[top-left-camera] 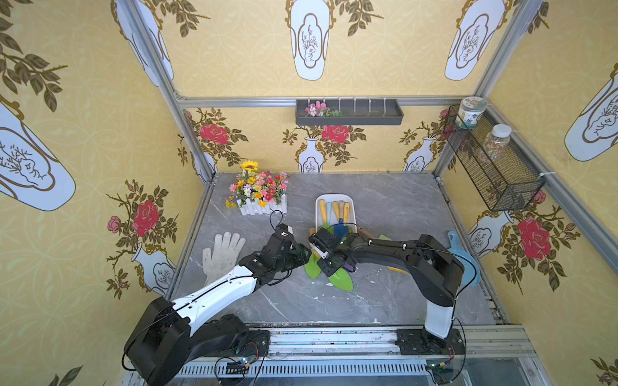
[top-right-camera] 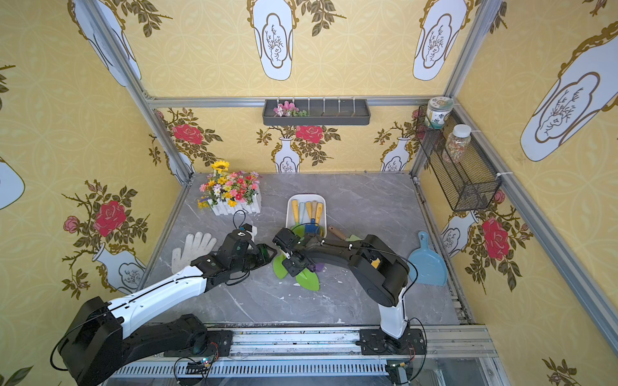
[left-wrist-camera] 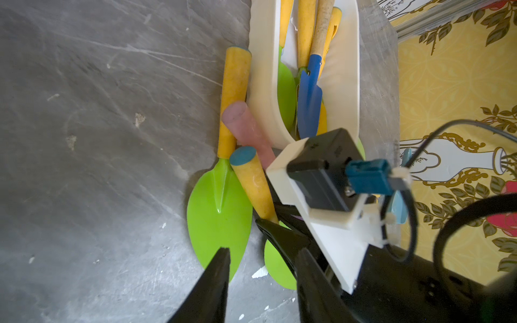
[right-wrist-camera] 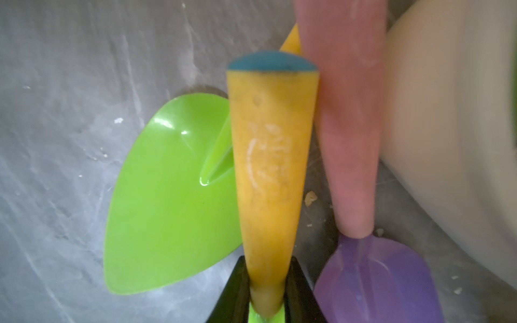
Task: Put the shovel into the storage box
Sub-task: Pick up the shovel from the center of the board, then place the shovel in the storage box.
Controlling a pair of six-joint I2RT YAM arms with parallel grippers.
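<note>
The white storage box [top-left-camera: 317,214] [top-right-camera: 288,214] [left-wrist-camera: 261,70] [right-wrist-camera: 447,139] stands mid-table with several shovels lying in it. Just in front of it, my right gripper [right-wrist-camera: 267,268] [top-left-camera: 330,262] is shut on the yellow, blue-capped handle [right-wrist-camera: 270,167] [left-wrist-camera: 253,184] of a green-bladed shovel [top-left-camera: 341,279] [top-right-camera: 307,279], near where handle meets blade. A second green shovel [top-left-camera: 312,265] [left-wrist-camera: 218,207] and a purple shovel with a pink handle [right-wrist-camera: 372,279] lie beside it on the table. My left gripper [left-wrist-camera: 264,251] [top-left-camera: 302,254] stands open over the green blades, holding nothing.
A white glove [top-left-camera: 222,254] lies at the left, a flower box [top-left-camera: 259,197] at the back left, a blue dustpan [top-right-camera: 428,264] at the right. Another shovel [top-left-camera: 366,232] lies right of the box. A dark grey tray [top-left-camera: 349,113] and a wire basket [top-left-camera: 491,160] hang on the walls.
</note>
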